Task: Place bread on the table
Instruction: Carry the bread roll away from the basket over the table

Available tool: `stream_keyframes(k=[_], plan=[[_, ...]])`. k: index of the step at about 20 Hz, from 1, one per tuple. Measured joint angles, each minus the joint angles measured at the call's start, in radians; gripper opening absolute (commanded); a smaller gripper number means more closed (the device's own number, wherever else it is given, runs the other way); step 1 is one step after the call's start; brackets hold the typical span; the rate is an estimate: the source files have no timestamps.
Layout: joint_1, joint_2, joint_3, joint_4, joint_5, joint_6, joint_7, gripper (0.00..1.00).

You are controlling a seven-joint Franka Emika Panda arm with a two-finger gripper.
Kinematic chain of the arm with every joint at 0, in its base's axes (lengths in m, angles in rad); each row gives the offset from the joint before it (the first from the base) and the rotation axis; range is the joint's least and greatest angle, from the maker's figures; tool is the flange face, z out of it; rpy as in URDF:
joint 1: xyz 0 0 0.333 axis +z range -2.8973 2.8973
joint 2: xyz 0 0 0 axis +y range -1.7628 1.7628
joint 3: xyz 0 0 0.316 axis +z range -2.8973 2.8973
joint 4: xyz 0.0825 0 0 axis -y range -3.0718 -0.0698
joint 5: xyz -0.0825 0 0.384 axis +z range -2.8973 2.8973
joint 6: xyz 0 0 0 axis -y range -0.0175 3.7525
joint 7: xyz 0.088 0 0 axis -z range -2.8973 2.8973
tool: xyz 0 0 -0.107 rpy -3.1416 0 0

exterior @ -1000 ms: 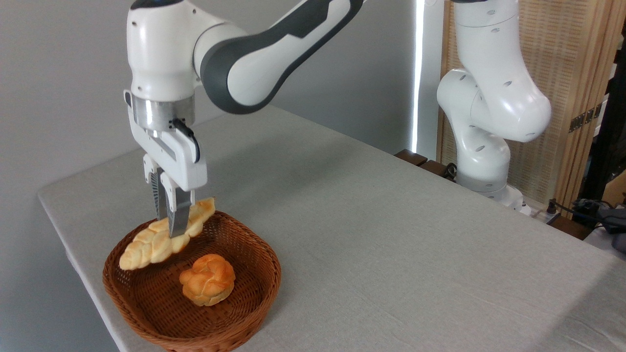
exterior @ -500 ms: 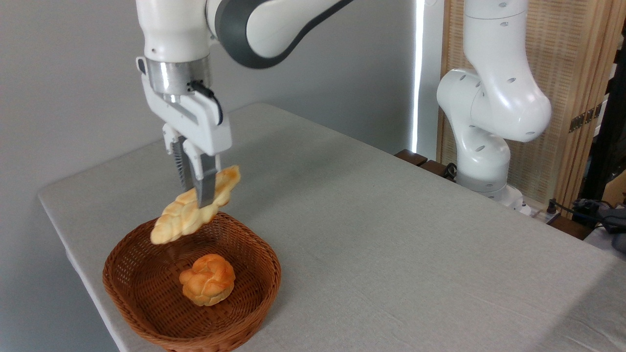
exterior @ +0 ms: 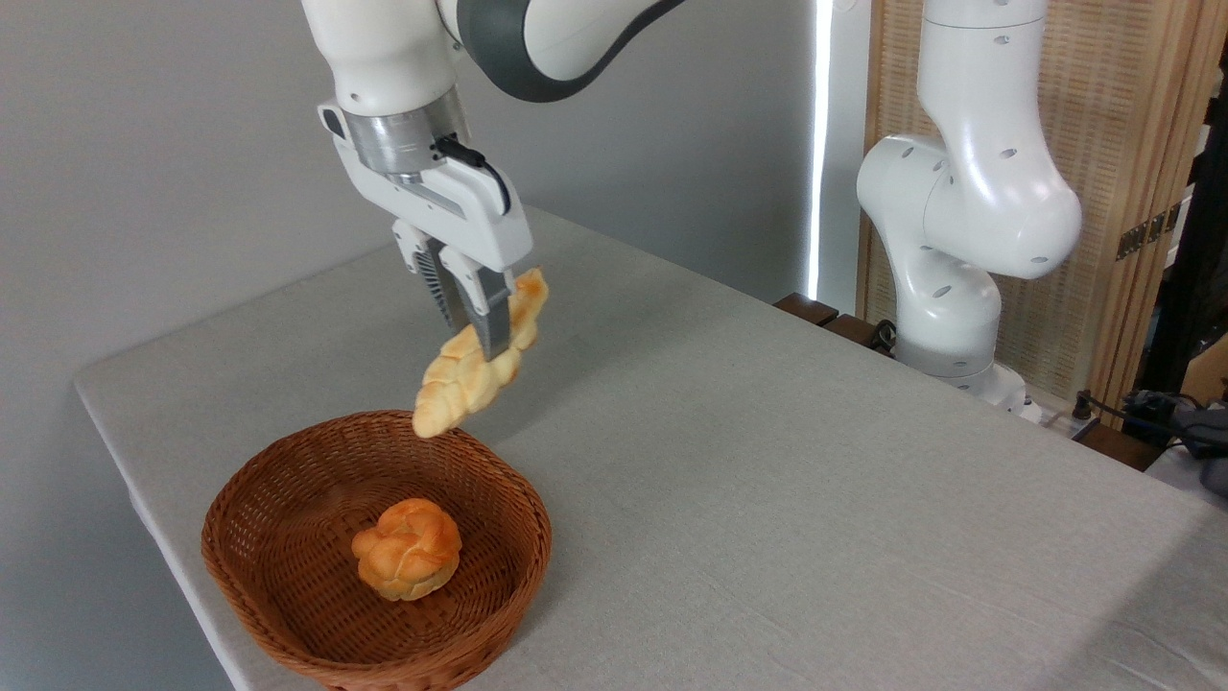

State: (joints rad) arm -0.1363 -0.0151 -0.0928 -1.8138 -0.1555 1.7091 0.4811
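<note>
The bread (exterior: pixel 459 386), a long pale golden braided loaf, hangs tilted in the air with its lower tip just over the far rim of the basket. My gripper (exterior: pixel 487 347) is shut on its middle, fingers pointing down, well above the table (exterior: pixel 767 461). The table is covered in light grey cloth and lies below and to the right of the held loaf.
A brown wicker basket (exterior: pixel 523 566) sits at the table's front left corner with a small round orange bun (exterior: pixel 407 549) inside. The arm's white base (exterior: pixel 959 240) stands at the table's far right edge. The table's left edge is close to the basket.
The gripper has risen and moved to the right with the bread, lifting it out of the basket to above its far rim. The bun has stayed put.
</note>
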Motion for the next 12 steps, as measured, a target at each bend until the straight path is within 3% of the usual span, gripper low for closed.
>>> stream_keyframes(k=[4, 6, 10, 12], plan=[[0.0, -0.021, 0.0, -0.05, -0.035, -0.045, -0.011, 0.45], [-0.002, -0.027, 0.0, -0.066, -0.05, -0.063, -0.011, 0.52], [-0.009, -0.029, -0.005, -0.081, -0.057, -0.072, -0.012, 0.52], [-0.015, -0.029, -0.006, -0.087, -0.057, -0.072, -0.012, 0.58]])
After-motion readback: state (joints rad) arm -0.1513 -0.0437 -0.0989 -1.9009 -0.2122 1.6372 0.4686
